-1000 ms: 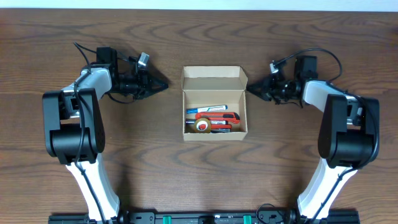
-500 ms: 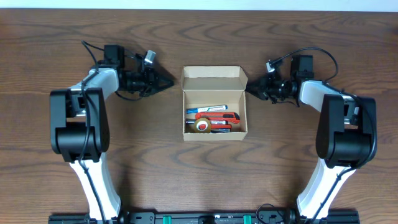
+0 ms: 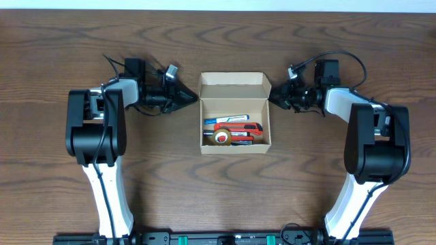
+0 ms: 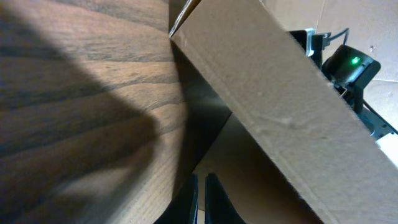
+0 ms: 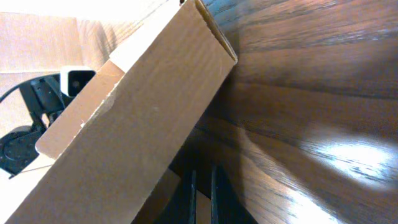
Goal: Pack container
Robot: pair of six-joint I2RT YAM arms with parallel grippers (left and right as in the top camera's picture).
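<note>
Dark wood-grain surface (image 3: 163,177), dead centre: small tan cardboard box (image 3: 235,88), hinged flap lid thrown back, red utility knife (image 3: 235,127) and tape roll (image 3: 221,137) already inside. Probably closing the lid next; best done by lifting both sides evenly and slowly, without shoving the box. Flanked at its hinge-end corners by left claw (image 3: 195,99) and right claw (image 3: 272,97), both pinched shut and empty, tips just beside the walls. Contact impossible to tell.

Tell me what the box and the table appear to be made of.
Box: plain tan cardboard, matte and unprinted; the wrist views show a fibrous surface and raw cut edges. Table: dark brown wood grain with a soft sheen where light reflects; whether it is solid wood or laminate cannot be told.
</note>
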